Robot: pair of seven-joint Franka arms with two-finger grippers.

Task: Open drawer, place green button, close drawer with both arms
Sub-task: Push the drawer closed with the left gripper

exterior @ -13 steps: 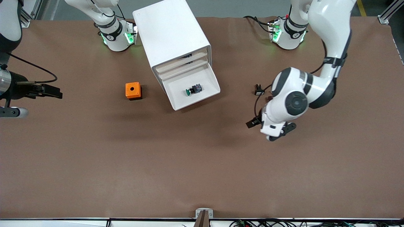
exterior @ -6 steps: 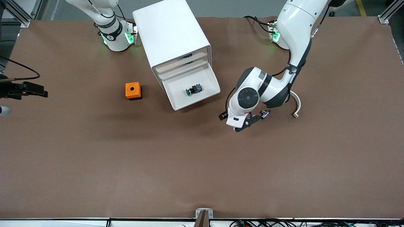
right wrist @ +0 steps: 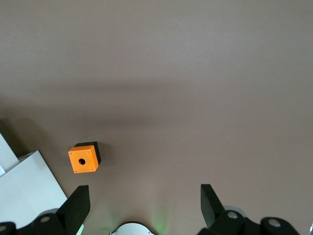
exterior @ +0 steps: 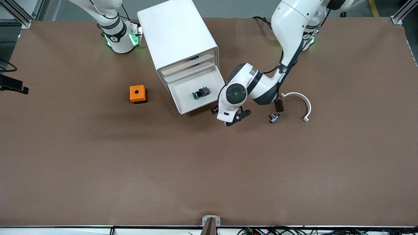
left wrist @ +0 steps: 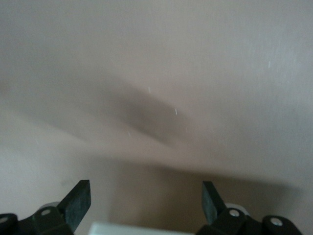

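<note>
Button point(exterior: 200, 92): one, lying in one open drawer point(exterior: 187, 104).

Orange cube point(exterior: 137, 93): mid-left of front frame, on brown mat; dark round hole in top face, black base showing at one edge. Also lower left of right wrist frame point(right wrist: 84, 158).
White curved strip point(exterior: 299, 101): half-ring shape, right of center, flat on mat, open side facing down-left in frame.
Dark brown block point(exterior: 279, 105): small, just beside strip's upper end.
Small black/silver part point(exterior: 273, 117): just below block, apart from it; detail too small to tell.
Table mat point(exterior: 209, 169): brown, fills most of frame.
</note>
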